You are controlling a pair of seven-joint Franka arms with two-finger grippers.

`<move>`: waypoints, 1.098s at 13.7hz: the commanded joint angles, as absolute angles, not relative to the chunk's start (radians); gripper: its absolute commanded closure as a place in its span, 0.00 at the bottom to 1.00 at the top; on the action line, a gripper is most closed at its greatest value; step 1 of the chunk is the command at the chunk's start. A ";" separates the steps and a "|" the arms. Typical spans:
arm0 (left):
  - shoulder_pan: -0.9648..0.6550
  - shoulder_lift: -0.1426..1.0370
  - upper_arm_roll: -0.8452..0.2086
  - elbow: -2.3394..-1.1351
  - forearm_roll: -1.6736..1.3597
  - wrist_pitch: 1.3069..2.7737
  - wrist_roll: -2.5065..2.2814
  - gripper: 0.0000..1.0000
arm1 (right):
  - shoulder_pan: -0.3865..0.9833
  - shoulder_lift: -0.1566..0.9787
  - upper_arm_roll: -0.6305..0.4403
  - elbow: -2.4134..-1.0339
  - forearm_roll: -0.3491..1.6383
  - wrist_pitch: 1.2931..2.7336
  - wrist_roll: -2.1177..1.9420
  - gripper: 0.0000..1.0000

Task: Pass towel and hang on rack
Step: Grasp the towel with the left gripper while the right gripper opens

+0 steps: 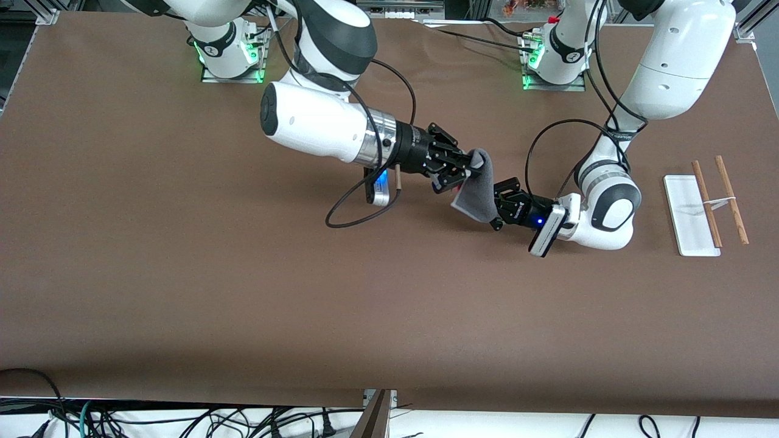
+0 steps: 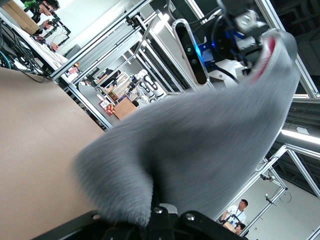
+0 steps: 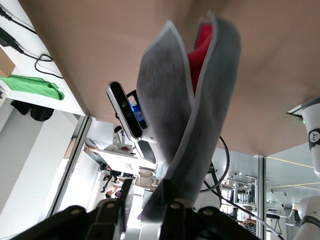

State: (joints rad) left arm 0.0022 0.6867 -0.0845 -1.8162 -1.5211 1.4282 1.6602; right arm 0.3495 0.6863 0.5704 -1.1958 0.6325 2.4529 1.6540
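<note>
The towel (image 1: 478,190) hangs in the air over the middle of the desk (image 1: 182,292), stretched between both claws, w/ nothing under it but bare brown surface. The left claw (image 1: 500,207) is pressed together on the towel's lower edge; in the left wrist view the cloth (image 2: 200,150) bunches straight into the black fingertips (image 2: 165,212). The right claw (image 1: 457,171) sits at the upper fold w/ cloth between its fingers (image 3: 172,210), and has started to let go.

Step in hand, judged: the handover, right to left. To do it well the right claw should spread fully and back off along its own axis before the left arm pulls, else the cloth gets tugged or dragged out of the left pinch. The left grip looks to be near an edge, so plenty hangs free; good for draping, but keep it lifted off the desk during the swing.

The rack (image 1: 706,204) stands well apart, toward the left arm's end of the desk: white flat base, two brown rods, pale crosspiece. Approach should carry the loose part over the crosspiece, then release.

Towel itself: dark grey, soft, fuzzy nap, lighter stitched border, folded over on itself w/ a pink-red patch (image 3: 200,50) showing inside the fold.
</note>
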 commanded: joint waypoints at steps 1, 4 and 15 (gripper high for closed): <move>0.017 0.644 -0.083 -1.813 -1.497 1.420 1.593 1.00 | 0.321 0.690 0.575 -1.170 0.623 2.396 1.671 0.01; 0.037 0.589 -0.054 -1.770 -1.386 1.427 1.433 1.00 | 0.272 0.683 0.572 -1.169 0.621 2.292 1.663 0.01; 0.097 0.540 -0.023 -1.366 -0.513 1.399 1.129 1.00 | -0.006 0.575 0.572 -1.170 0.473 1.858 1.324 0.01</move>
State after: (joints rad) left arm 0.0936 0.5340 -0.0213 -1.4404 -0.6471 1.4236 1.1461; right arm 0.0279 0.6038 0.5653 -1.1602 0.5111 1.9264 1.3938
